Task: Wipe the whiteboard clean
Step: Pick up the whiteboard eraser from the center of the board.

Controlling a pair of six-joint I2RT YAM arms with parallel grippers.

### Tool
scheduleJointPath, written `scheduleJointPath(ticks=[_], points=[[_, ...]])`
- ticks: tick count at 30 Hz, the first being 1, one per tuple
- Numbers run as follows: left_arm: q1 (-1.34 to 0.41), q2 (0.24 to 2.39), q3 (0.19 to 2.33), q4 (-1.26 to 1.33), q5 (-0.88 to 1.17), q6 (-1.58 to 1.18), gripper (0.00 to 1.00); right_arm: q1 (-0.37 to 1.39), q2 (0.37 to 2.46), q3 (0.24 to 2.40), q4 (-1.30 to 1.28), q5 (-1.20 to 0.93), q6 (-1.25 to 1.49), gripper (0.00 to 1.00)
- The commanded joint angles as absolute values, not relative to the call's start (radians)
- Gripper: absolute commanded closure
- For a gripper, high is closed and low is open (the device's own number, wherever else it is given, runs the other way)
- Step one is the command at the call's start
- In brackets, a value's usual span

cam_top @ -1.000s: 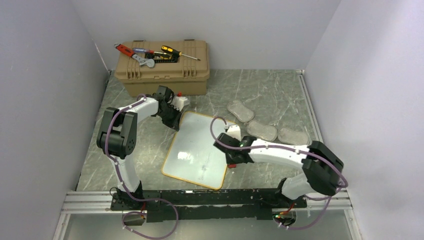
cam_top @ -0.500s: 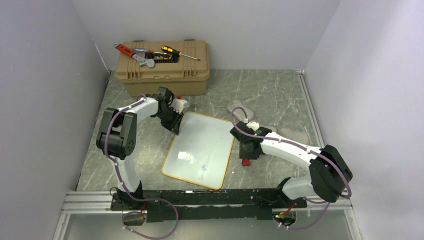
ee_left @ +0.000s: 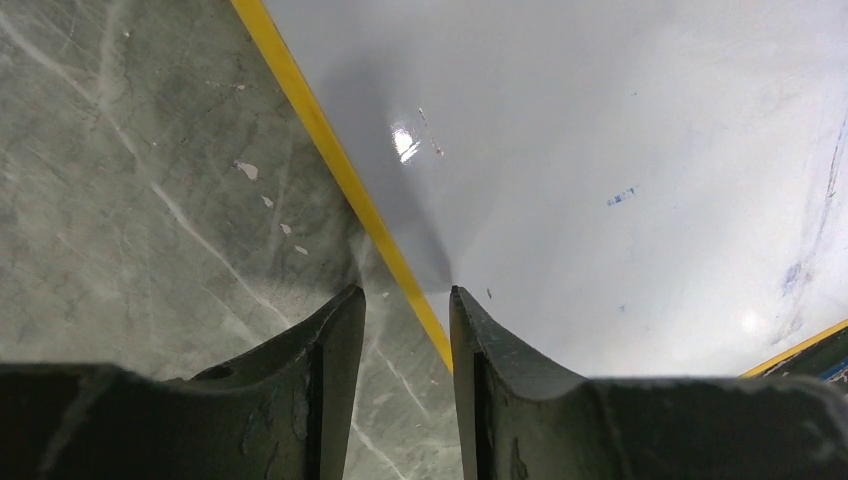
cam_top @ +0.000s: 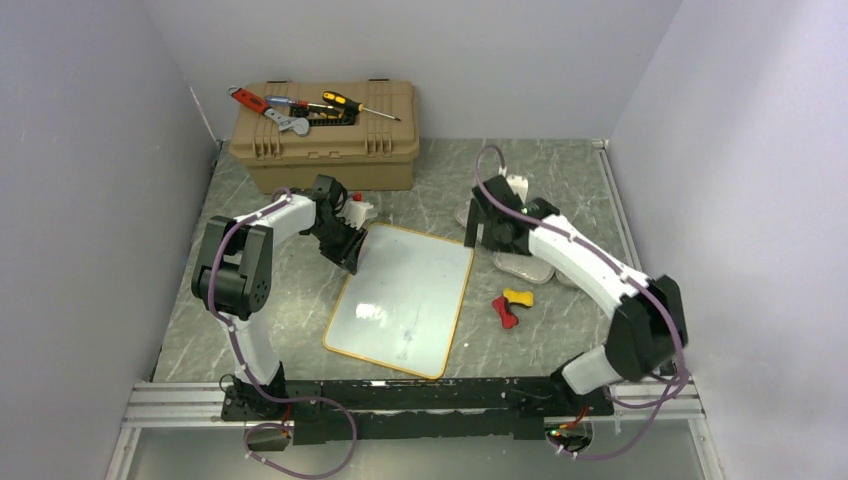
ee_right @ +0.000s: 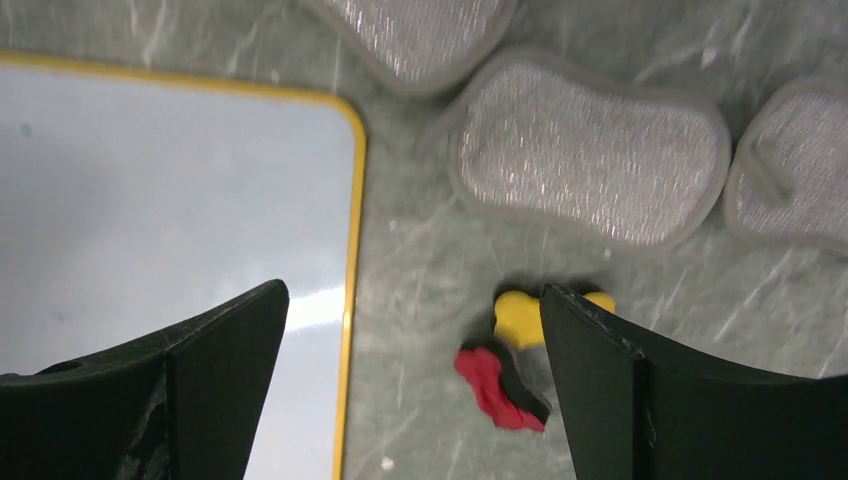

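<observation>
The whiteboard (cam_top: 405,300) lies flat on the grey marbled surface (cam_top: 560,180) between the 2 arms, turned at a slant, its far left corner under the left arm and its right edge just beside a small red piece and a small yellow one (cam_top: 511,305). It looks stiff, thin and probably light, with a glossy face that would likely slide under any sideways rub, so it wants pinning while it is wiped. The best hold is probably the narrow yellow-tan frame at a corner or along an edge, since the slick white face offers no purchase and the board sits too close to the surface to get under easily. The left fingers (ee_left: 335,340) stand a little apart at that far corner, with the frame running between them and no clear sign of a pinch. The right fingers (ee_right: 230,340) are spread wide and hold nothing, hovering above the board's right edge, the red and yellow pieces and 3 grey pads (ee_right: 590,170). Only a few faint blue flecks show on the white
</observation>
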State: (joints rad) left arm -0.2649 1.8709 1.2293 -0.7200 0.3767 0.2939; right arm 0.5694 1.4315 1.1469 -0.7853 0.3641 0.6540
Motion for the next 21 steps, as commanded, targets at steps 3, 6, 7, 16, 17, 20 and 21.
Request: scheduleJointPath(ticks=[3, 6, 7, 16, 17, 20, 21], points=[[-0.263, 1.844, 1.225, -0.731, 0.373, 0.311, 0.57, 0.489, 1.741, 1.460, -0.755, 0.406, 0.520, 0.06], [-0.262, 1.854, 1.228, -0.734, 0.374, 0.310, 0.58, 0.483, 1.930, 1.665, -0.784, 0.422, 0.492, 0.10], [-0.262, 1.855, 1.229, -0.733, 0.372, 0.310, 0.58, 0.480, 1.989, 1.743, -0.798, 0.423, 0.483, 0.10], [-0.256, 1.835, 1.225, -0.727, 0.373, 0.308, 0.55, 0.430, 2.287, 2.120, -0.900, 0.375, 0.517, 0.20], [-0.256, 1.833, 1.226, -0.728, 0.374, 0.308, 0.53, 0.426, 2.291, 2.116, -0.898, 0.363, 0.524, 0.25], [-0.256, 1.826, 1.225, -0.726, 0.371, 0.310, 0.51, 0.422, 2.286, 2.077, -0.883, 0.341, 0.537, 0.41], [-0.256, 1.825, 1.224, -0.724, 0.370, 0.310, 0.51, 0.422, 2.284, 2.060, -0.878, 0.333, 0.539, 0.43]])
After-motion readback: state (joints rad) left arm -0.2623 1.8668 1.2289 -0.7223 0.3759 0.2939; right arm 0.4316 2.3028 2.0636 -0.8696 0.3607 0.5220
